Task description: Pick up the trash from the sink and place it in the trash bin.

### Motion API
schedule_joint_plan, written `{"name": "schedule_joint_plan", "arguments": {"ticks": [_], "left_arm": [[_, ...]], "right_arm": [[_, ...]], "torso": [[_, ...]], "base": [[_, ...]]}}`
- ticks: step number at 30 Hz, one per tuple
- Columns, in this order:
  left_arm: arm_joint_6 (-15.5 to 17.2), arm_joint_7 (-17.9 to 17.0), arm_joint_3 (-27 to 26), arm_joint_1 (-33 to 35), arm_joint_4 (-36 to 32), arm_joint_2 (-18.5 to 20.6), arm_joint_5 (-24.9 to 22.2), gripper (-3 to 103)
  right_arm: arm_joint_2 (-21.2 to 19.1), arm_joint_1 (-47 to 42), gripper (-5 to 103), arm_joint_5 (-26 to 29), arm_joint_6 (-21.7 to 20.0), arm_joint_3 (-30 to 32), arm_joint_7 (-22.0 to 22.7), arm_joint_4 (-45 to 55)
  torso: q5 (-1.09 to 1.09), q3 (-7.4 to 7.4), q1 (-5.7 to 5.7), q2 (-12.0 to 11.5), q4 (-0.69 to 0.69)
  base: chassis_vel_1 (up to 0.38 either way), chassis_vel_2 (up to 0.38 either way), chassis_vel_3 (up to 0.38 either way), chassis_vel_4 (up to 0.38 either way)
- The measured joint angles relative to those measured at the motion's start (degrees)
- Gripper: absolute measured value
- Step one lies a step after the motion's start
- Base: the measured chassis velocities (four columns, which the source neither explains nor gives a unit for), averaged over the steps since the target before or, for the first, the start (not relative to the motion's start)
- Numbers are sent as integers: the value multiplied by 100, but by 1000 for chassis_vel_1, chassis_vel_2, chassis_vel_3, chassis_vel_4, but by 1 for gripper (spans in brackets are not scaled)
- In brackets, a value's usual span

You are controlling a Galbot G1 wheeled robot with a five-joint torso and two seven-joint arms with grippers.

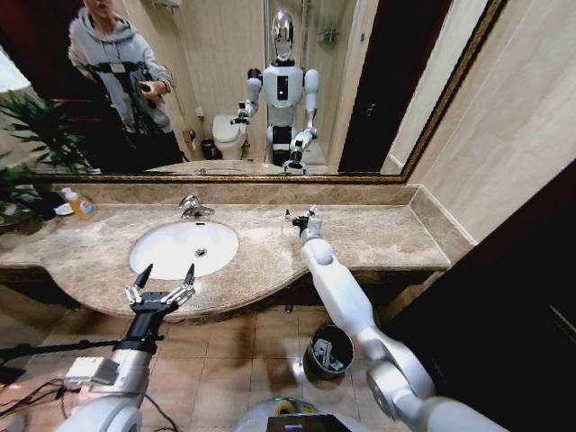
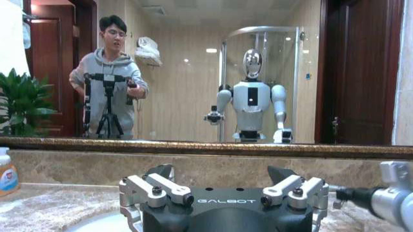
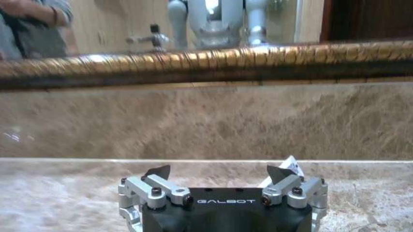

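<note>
Floor level first: the trash bin [image 1: 330, 350] sits on the tiles below the counter's front edge, right beside the right arm's elbow, with pale bits lying inside it. Up from there, the left gripper [image 1: 164, 275] hovers at the near lip of the counter, fingers spread wide apart with nothing between them, and the sink [image 1: 153, 252] lies just beyond its fingertips, white bowl bare around the drain as far as I can see. From the left wrist camera the same gripper [image 2: 221, 173] shows its two dark tips well separated, a sliver of basin [image 2: 96, 224] under it, and the amber soap bottle [image 2: 7, 172] off to one side against the backsplash. Over on the other side, the right gripper [image 1: 301, 219] is stretched out low above the marble counter [image 1: 387, 238], past the basin's far rim and near the back wall, jaws parted. In its own wrist view the right gripper [image 3: 221, 174] stands open, and a small white packet [image 3: 288, 166] peeks out just behind one fingertip, lying on the stone; whether it touches the finger I can't tell. Beyond that, the faucet [image 1: 191, 207] and the mirror [image 1: 360, 90] close off the scene.
</note>
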Motion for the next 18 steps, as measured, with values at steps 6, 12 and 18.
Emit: {"name": "schedule_joint_plan", "arguments": {"ticks": [6, 12, 18], "left_arm": [[1, 0, 0, 0, 0, 0, 0, 100], [0, 0, 0, 0, 0, 0, 0, 100], [0, 0, 0, 0, 0, 0, 0, 100]], "right_arm": [[-31, 67, 99, -265, 81, 245, 93, -444], [-93, 51, 99, -279, 96, 324, 132, -584], [-61, 141, 84, -328, 158, 333, 30, -710]], "torso": [[0, -1, 0, 0, -1], [1, -1, -2, 1, -2], [1, -1, -1, 0, 0]], "base": [[0, 0, 0, 0], [0, 0, 0, 0], [0, 0, 0, 0]]}}
